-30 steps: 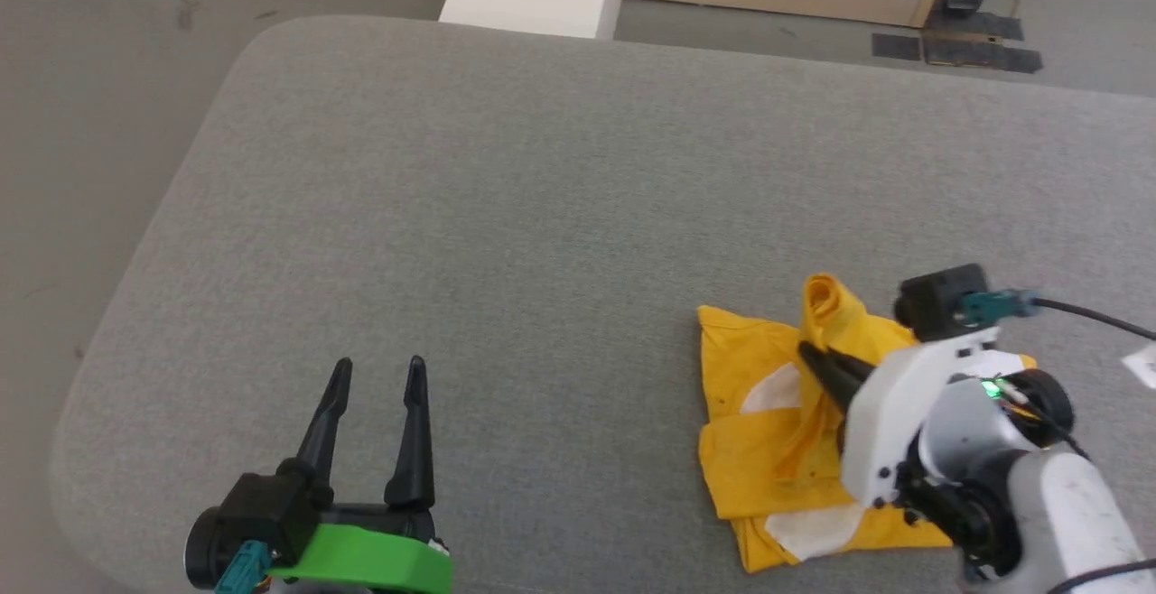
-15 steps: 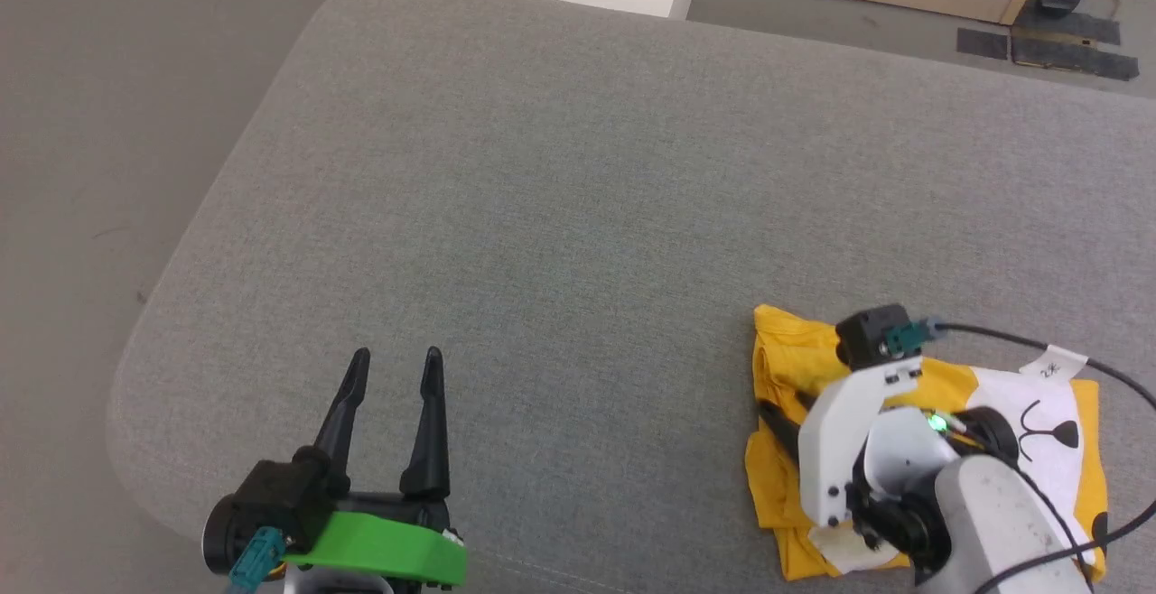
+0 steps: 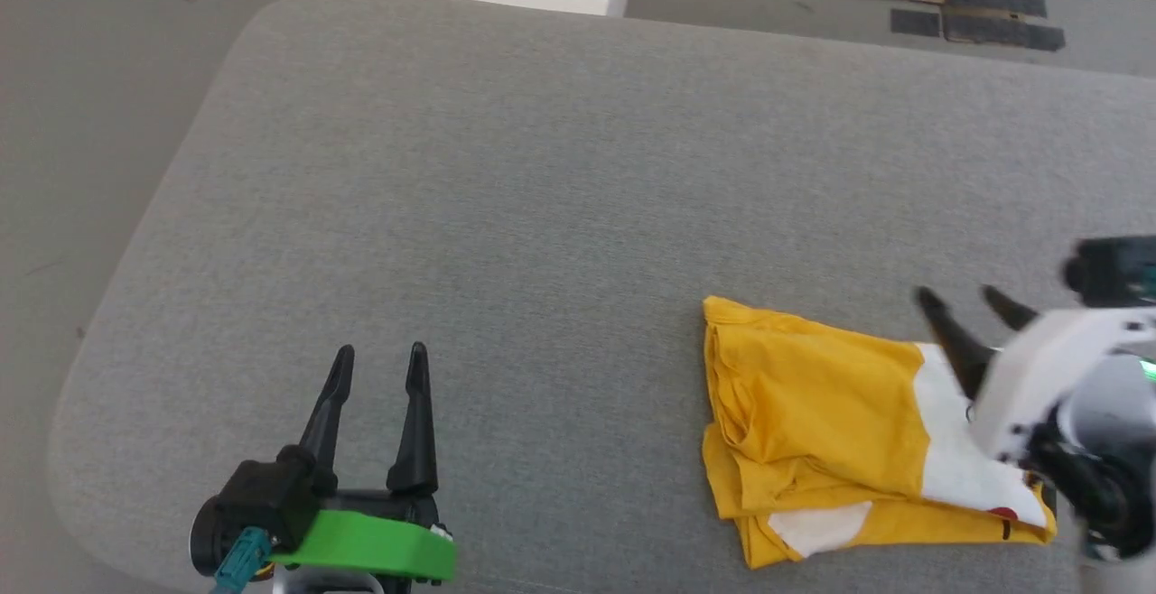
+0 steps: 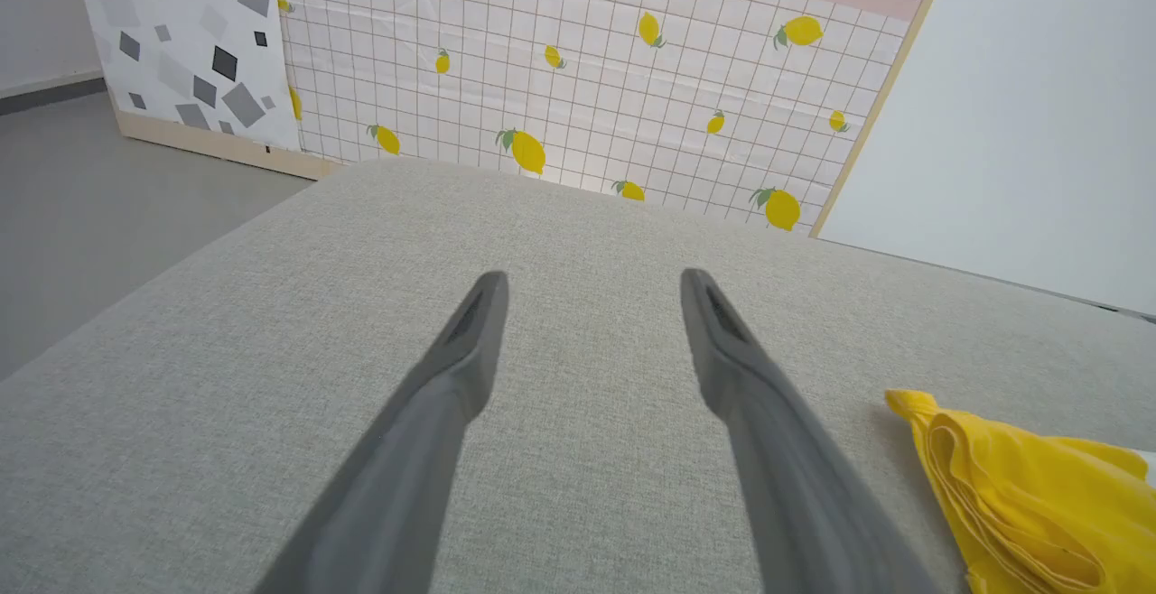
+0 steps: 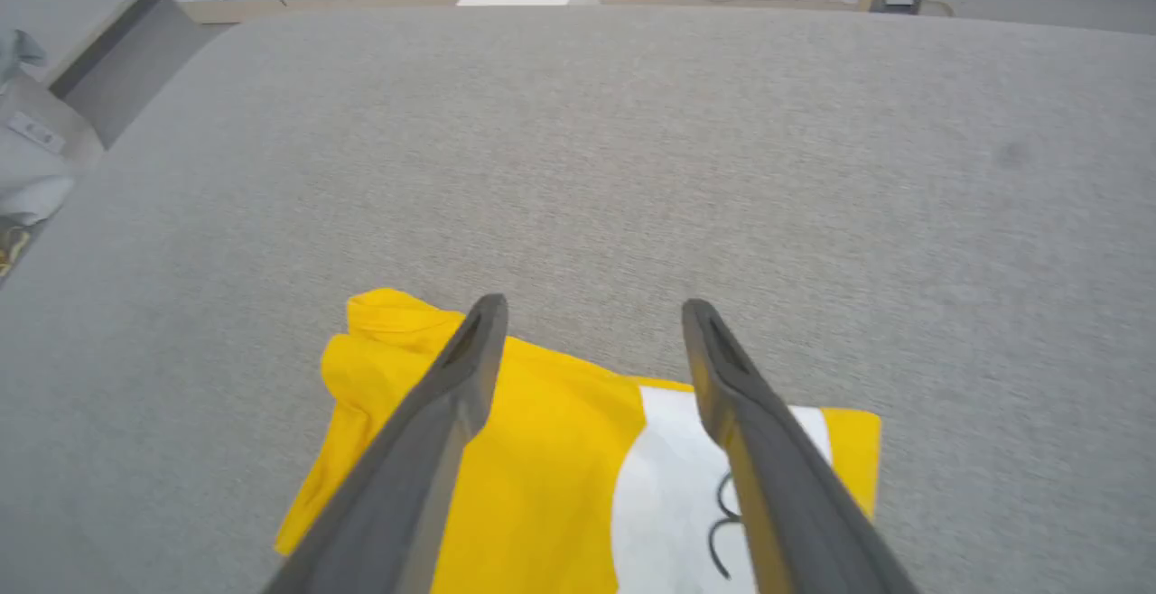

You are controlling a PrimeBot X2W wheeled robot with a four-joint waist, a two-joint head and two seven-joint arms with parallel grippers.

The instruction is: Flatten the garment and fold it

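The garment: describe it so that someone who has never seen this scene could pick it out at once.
Start from the wide grey fabric-covered table. Near its front right, by the open right gripper, lies the garment, loosely folded over on itself. It is the only yellow thing on the table, bright mustard with white patches bearing thin black marks.

Left gripper (image 4: 593,276), fingers wide apart, over grey padded surface (image 4: 226,350); garment (image 4: 1020,486) lower right.
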